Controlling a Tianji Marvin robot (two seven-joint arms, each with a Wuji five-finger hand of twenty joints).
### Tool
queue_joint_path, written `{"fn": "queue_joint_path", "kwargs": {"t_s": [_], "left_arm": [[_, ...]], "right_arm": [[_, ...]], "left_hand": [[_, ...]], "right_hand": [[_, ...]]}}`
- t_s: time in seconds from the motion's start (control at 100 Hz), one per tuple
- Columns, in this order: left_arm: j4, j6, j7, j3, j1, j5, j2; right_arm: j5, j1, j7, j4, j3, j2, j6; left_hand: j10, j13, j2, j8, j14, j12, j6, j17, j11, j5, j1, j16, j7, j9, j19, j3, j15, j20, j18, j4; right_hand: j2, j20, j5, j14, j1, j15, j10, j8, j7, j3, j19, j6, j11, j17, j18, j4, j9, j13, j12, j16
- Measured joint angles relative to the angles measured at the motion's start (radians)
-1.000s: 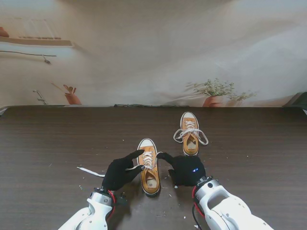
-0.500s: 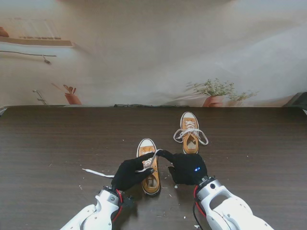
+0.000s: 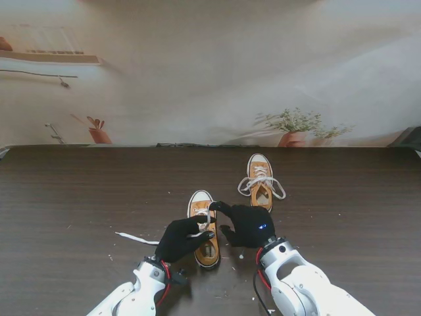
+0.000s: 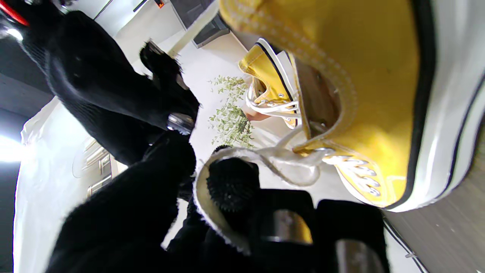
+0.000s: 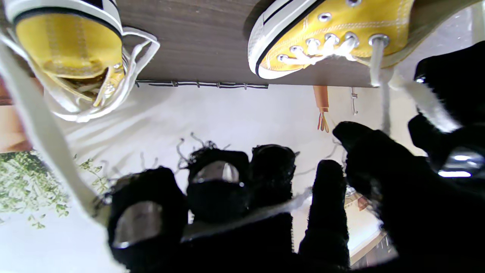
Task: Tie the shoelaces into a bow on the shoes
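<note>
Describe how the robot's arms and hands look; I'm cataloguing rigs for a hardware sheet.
Both arms are glossy white, rounded shells with silver wrist collars and red cables at the wrists. The left hand and right hand wear fuzzy black knit gloves; bare metal shows through worn spots on the fingertips. A small blue light glows on the back of the right hand.

R hand (image 3: 248,225) shifted left toward near shoe (image 3: 203,228), L hand (image 3: 183,239) moved in over it, fingertips now nearly meeting

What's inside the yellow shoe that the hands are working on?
The near shoe looks empty: only brownish lining shows through its opening. The left hand covers part of the opening, and the toe end is visible.
</note>
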Motion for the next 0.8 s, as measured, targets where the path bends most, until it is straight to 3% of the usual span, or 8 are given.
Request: {"fn": "queue_joint_path", "kwargs": {"t_s": [0.25, 0.63, 0.64, 0.8], "left_arm": [[-0.007, -0.003, -0.009, -0.006, 0.015, -0.001, 0.001], [-0.016, -0.001, -0.023, -0.012, 0.022, -0.002, 0.012], [-0.016, -0.001, -0.024, -0.012, 0.022, -0.002, 0.012], [-0.028, -0.001, -0.038, -0.018, 0.028, -0.001, 0.018]], "right_arm": [[0.086, 0.094, -0.100, 0.128, -0.077, -0.034, 0.022], [0.195, 0.164, -0.166, 0.231, -0.146, -0.084, 0.073], [0.198, 0.165, -0.169, 0.234, -0.148, -0.085, 0.074], [0.218, 0.179, -0.206, 0.264, -0.159, -0.103, 0.087]], "left_hand": [[0.000, 0.000, 0.000, 0.000, 0.000, 0.000, 0.003, 0.000, 0.000, -0.015, 0.000, 0.000, -0.010, 0.000, 0.000, -0.007, 0.000, 0.000, 0.000, 0.000], [0.000, 0.000, 0.004, -0.026, 0.000, 0.000, 0.145, 0.000, 0.000, -0.067, 0.000, 0.000, -0.106, 0.000, 0.000, -0.007, 0.000, 0.000, 0.000, 0.000], [0.000, 0.000, 0.004, -0.027, 0.000, 0.000, 0.166, 0.000, 0.000, -0.067, 0.000, 0.000, -0.109, 0.000, 0.000, -0.007, 0.000, 0.000, 0.000, 0.000], [0.000, 0.000, 0.004, -0.043, 0.000, 0.000, 0.194, 0.000, 0.000, -0.081, 0.000, 0.000, -0.152, 0.000, 0.000, -0.007, 0.000, 0.000, 0.000, 0.000]], "right_hand": [[-0.033, 0.000, 0.135, 0.000, -0.049, 0.030, 0.003, 0.027, 0.001, -0.049, 0.000, -0.051, 0.009, 0.037, 0.006, 0.000, 0.032, 0.000, 0.000, 0.006], [-0.061, 0.000, 0.169, -0.001, -0.110, 0.066, 0.003, 0.036, -0.014, -0.082, 0.006, -0.045, 0.022, 0.047, 0.009, 0.000, 0.086, 0.000, 0.000, 0.052], [-0.061, 0.000, 0.169, -0.001, -0.111, 0.066, 0.003, 0.036, -0.014, -0.084, 0.007, -0.044, 0.022, 0.047, 0.009, 0.000, 0.086, 0.000, 0.000, 0.052], [-0.061, 0.001, 0.153, -0.001, -0.123, 0.080, 0.007, 0.036, -0.015, -0.111, 0.011, -0.022, 0.023, 0.047, 0.011, -0.019, 0.094, 0.000, 0.001, 0.065]]}}
